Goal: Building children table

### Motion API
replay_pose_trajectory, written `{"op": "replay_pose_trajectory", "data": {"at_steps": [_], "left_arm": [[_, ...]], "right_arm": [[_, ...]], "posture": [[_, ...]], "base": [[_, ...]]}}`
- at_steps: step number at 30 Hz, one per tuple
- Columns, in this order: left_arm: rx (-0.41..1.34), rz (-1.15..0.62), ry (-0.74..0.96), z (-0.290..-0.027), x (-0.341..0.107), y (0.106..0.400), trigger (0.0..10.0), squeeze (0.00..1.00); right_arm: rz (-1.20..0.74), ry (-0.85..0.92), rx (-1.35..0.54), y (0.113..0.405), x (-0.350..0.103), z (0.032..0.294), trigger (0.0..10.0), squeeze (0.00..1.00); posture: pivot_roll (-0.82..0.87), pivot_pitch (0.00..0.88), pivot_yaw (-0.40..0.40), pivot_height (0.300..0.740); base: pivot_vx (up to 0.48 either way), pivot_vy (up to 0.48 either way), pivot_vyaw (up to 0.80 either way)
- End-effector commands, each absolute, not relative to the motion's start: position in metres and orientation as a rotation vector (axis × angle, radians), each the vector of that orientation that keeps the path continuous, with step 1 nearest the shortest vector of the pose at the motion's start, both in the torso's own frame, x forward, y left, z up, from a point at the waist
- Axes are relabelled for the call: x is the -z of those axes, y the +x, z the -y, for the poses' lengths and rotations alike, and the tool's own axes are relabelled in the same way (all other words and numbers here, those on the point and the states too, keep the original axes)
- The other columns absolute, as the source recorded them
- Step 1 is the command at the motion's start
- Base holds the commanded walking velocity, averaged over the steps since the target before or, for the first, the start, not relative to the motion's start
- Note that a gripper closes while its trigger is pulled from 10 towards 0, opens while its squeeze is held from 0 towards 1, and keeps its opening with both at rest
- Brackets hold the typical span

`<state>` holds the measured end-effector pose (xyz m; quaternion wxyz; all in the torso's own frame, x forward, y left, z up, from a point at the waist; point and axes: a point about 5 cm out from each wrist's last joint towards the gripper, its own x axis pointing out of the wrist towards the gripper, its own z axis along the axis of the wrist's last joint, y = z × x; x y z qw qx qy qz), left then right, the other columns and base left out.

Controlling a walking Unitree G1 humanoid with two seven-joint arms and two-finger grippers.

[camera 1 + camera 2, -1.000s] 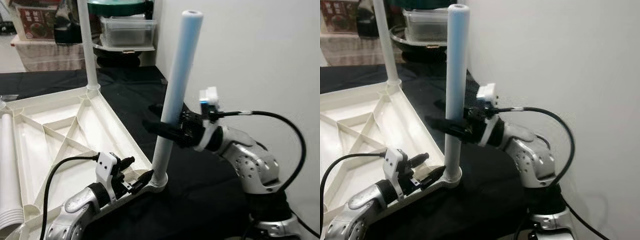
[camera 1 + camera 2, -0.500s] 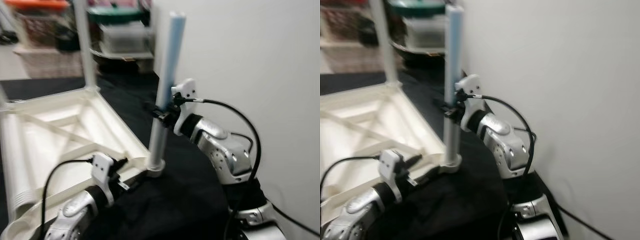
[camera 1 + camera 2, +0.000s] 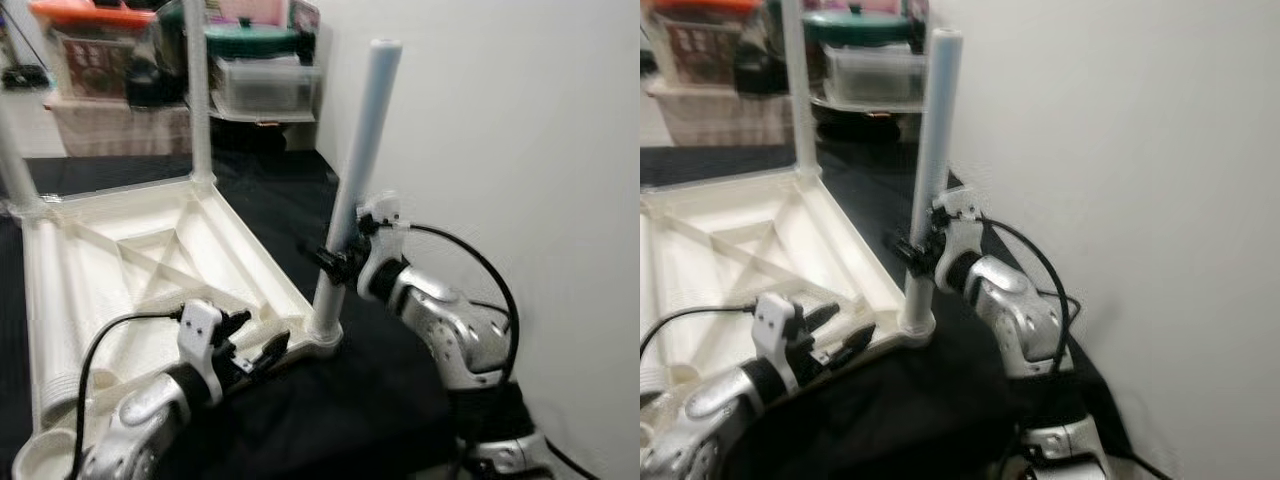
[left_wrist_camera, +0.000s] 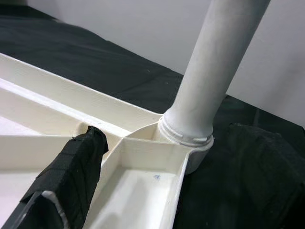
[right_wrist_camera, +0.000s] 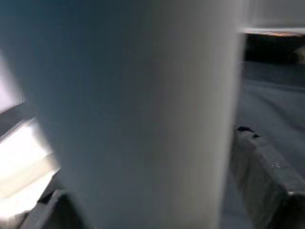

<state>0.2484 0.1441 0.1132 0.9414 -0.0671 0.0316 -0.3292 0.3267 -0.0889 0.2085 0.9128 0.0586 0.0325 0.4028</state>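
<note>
Here, a white tabletop [image 3: 150, 250] is laid upside down on a black cloth [image 3: 380, 380], ribbed underside up. Three legs are seen standing in its corner sockets: a pale blue leg [image 3: 355, 180] at the near right corner, a white leg [image 3: 198, 90] at the far right corner, and a third leg [image 3: 15, 160] at the far left. A spare tube [image 3: 60, 385] is laid along the left side of the tabletop.

The blue leg is clamped about midway up by the right gripper [image 3: 335, 258], whose fingers are closed around it from the wall side. In the right wrist view the leg [image 5: 138, 114] is pressed close to the lens, with a finger [image 5: 262, 162] beside it. The left gripper [image 3: 262, 352] is laid on the near rim just beside the socket [image 4: 188, 140]; one finger [image 4: 71, 171] is seen against a rib, and the pair is held apart.

A white wall [image 3: 520, 150] rises close behind the right arm (little room is left on that side). Beyond the cloth, storage bins [image 3: 265, 85] and a box with an orange lid [image 3: 85, 50] are stacked.

Compared with a second ago, the whole scene is shifted by camera motion, and the third leg is now brought into view. The right gripper is still held on the blue leg, which is still seated in its socket.
</note>
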Motion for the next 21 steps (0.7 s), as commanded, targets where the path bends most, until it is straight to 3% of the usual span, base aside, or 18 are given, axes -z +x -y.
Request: {"op": "replay_pose_trajectory", "data": {"at_steps": [1,3,4,5,6,7,8,9,10,15,16,17,18,19,21], "left_arm": [[0.692,-0.066,-0.154,-0.139,-0.113,0.249,10.0,0.00],[0.695,-0.065,-0.153,-0.138,-0.114,0.248,10.0,0.00],[0.695,-0.065,-0.153,-0.138,-0.114,0.248,10.0,0.00],[0.693,-0.065,-0.153,-0.139,-0.114,0.248,10.0,0.00],[0.690,-0.066,-0.152,-0.140,-0.113,0.247,10.0,0.00],[0.690,-0.066,-0.152,-0.140,-0.113,0.247,10.0,0.00],[0.688,-0.067,-0.152,-0.141,-0.113,0.246,10.0,0.00],[0.688,-0.067,-0.152,-0.141,-0.113,0.246,10.0,0.00],[0.683,-0.071,-0.152,-0.142,-0.112,0.245,10.0,0.00],[0.679,-0.076,-0.151,-0.144,-0.111,0.244,10.0,0.00],[0.681,-0.079,-0.150,-0.144,-0.111,0.244,10.0,0.00],[0.681,-0.079,-0.150,-0.144,-0.111,0.244,10.0,0.00],[0.684,-0.079,-0.150,-0.143,-0.110,0.244,10.0,0.00],[0.684,-0.079,-0.150,-0.143,-0.110,0.244,10.0,0.00],[0.691,-0.080,-0.149,-0.142,-0.111,0.245,10.0,0.00]], "right_arm": [[-0.016,0.136,-0.907,0.326,-0.218,0.085,10.0,0.00],[0.115,0.157,-1.200,0.306,-0.237,0.083,10.0,0.00],[0.115,0.157,-1.200,0.306,-0.237,0.083,10.0,0.00],[0.151,0.145,-1.357,0.290,-0.239,0.084,9.3,0.00],[0.158,0.129,-1.451,0.278,-0.237,0.084,6.8,0.00],[0.158,0.129,-1.451,0.278,-0.237,0.084,6.8,0.00],[0.160,0.118,-1.517,0.269,-0.235,0.085,3.2,0.00],[0.160,0.118,-1.517,0.269,-0.235,0.085,3.2,0.00],[0.137,0.133,-1.499,0.270,-0.231,0.085,0.0,0.00],[0.088,0.144,-1.395,0.281,-0.225,0.085,0.0,0.00],[-0.036,0.140,-1.097,0.310,-0.211,0.086,0.0,0.00],[-0.036,0.140,-1.097,0.310,-0.211,0.086,0.0,0.00],[-0.138,0.111,-0.838,0.330,-0.196,0.090,0.0,0.00],[-0.138,0.111,-0.838,0.330,-0.196,0.090,0.0,0.00],[-0.248,0.040,-0.475,0.341,-0.168,0.100,0.0,0.00]], "posture": [[0.03,0.000,-0.130,0.740],[0.04,0.000,-0.135,0.740],[0.04,0.000,-0.135,0.740],[0.05,0.000,-0.141,0.740],[0.05,0.000,-0.143,0.740],[0.05,0.000,-0.143,0.740],[0.05,0.000,-0.145,0.740],[0.05,0.000,-0.145,0.740],[0.05,0.000,-0.144,0.740],[0.04,0.000,-0.140,0.740],[0.04,0.000,-0.136,0.740],[0.04,0.000,-0.136,0.740],[0.04,0.000,-0.133,0.740],[0.04,0.000,-0.133,0.740],[0.04,0.000,-0.126,0.740]], "base": [[0.000,0.000,0.00],[0.000,0.000,0.00],[0.000,0.000,0.00],[0.000,0.000,0.00],[0.000,0.000,0.00],[0.000,0.000,0.00],[0.000,0.000,0.00],[0.000,0.000,0.00],[0.000,0.000,0.00],[0.000,0.000,0.00],[0.000,0.000,0.00],[0.000,0.000,0.00],[0.000,0.000,0.00],[0.000,0.000,0.00],[0.000,0.000,0.00]]}}
